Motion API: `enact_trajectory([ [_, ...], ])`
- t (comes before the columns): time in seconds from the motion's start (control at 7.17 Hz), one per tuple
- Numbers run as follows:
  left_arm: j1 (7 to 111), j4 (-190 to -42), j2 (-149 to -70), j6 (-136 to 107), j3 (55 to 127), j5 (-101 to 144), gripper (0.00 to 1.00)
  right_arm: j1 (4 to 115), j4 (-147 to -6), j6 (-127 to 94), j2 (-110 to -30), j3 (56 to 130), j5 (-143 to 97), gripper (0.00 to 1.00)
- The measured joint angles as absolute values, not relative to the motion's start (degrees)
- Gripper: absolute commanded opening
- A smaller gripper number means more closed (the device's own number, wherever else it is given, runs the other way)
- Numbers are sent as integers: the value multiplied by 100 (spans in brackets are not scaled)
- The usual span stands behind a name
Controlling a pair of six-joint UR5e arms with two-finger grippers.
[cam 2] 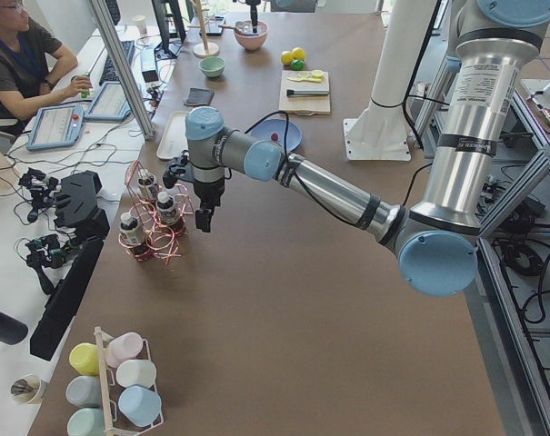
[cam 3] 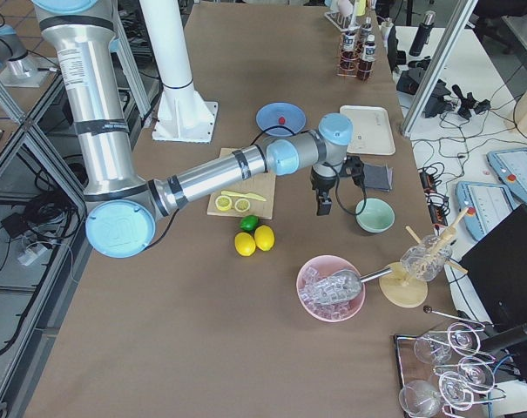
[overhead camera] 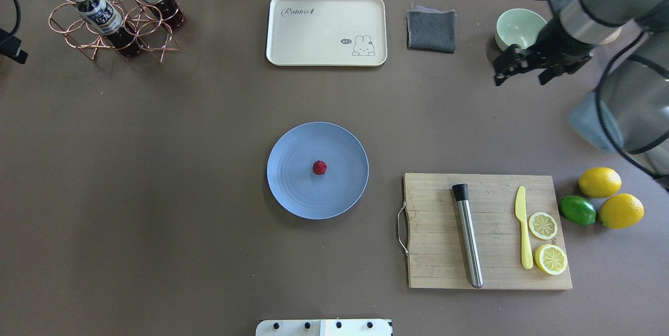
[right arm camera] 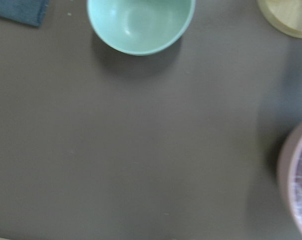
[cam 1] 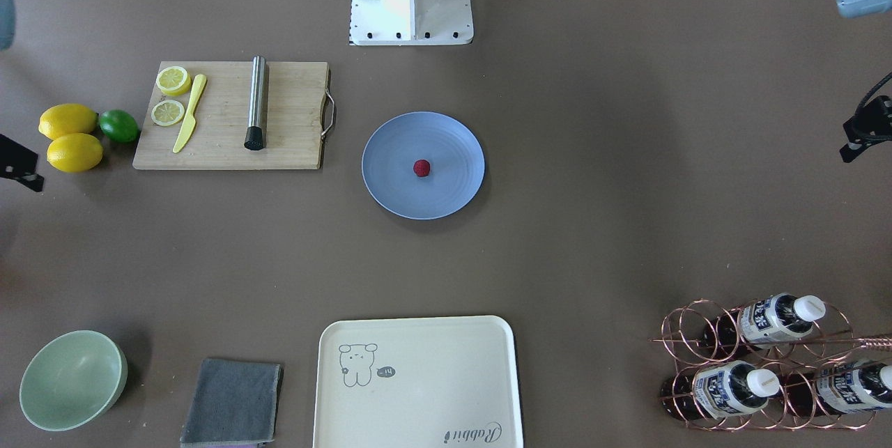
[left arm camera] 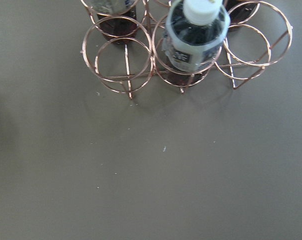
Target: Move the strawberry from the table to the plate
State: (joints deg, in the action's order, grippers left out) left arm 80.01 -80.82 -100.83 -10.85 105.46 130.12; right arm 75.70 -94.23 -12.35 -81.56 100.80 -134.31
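The small dark-red strawberry (cam 1: 421,168) lies near the middle of the round blue-grey plate (cam 1: 390,183), which sits at the centre of the brown table (cam 1: 592,225). The overhead view shows the same strawberry (overhead camera: 319,168) on the plate (overhead camera: 292,189). My right gripper (overhead camera: 520,77) hovers far from it, beside the pale green bowl (overhead camera: 520,27), with its fingers spread and nothing between them. Only a black piece of my left gripper (cam 1: 864,133) shows at the table's edge, above the bottle rack (cam 1: 759,364); it is empty, but I cannot tell whether it is open or closed.
A wooden cutting board (overhead camera: 491,273) holds a steel muddler (overhead camera: 468,236), a yellow knife (overhead camera: 522,226) and lemon slices (overhead camera: 546,242). Beside it lie two lemons (overhead camera: 609,195) and a lime (overhead camera: 577,209). A cream tray (overhead camera: 326,30) and a grey cloth (overhead camera: 431,30) sit at the far edge.
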Motion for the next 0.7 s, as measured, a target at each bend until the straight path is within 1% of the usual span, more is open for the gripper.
enact_trajectory([
  [0.28, 8401, -7767, -9929, -431, 10385, 13228, 97, 8675, -9973, 821, -8408, 9445, -13386, 100],
  [0.42, 8515, -7739, -9790, -224, 10311, 13254, 97, 9017, -10115, 1369, -8460, 9233, -13260, 100],
  [0.7, 8579, -7781, -9499, -114, 10268, 13250, 97, 9315, -10173, 1677, -8559, 9108, -13156, 100],
])
